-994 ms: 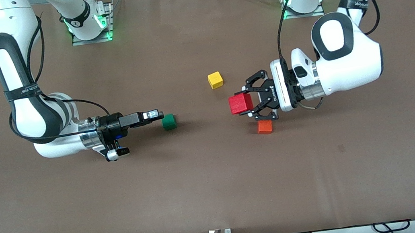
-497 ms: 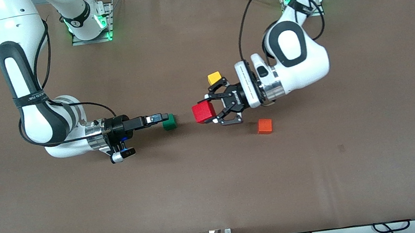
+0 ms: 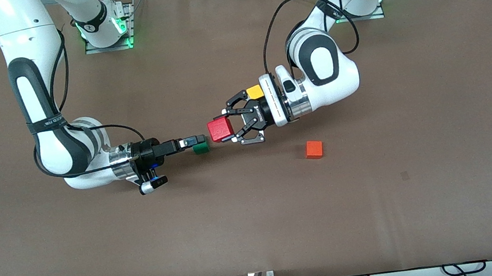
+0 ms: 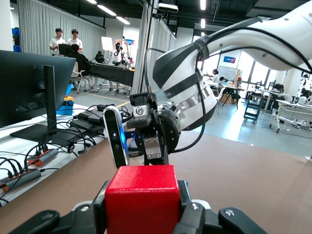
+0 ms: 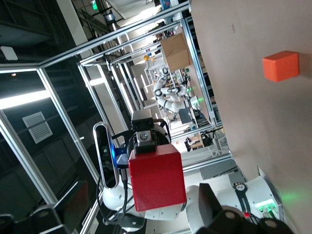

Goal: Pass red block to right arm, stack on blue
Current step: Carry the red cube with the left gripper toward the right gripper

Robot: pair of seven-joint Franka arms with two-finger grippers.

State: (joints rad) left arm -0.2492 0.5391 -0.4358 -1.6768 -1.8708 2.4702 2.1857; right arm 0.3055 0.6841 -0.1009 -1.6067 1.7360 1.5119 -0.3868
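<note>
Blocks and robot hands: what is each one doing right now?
red block: held in the air by the left gripper, over the table near the green block.
left gripper: shut on the red block.
right gripper: over the green block, pointing at the red block.
green block: on the table, partly hidden.
yellow block: on the table, partly hidden.
orange block: on the table, alone.

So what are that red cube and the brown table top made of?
The red block, held in the left tool, looks like painted wood or hard plastic: flat matte faces, crisp edges, even colour; I can't tell which. The table seems covered in a brown matte sheet, perhaps paper or felt: no shine, and faint creases. The right tool is beside the block.
</note>
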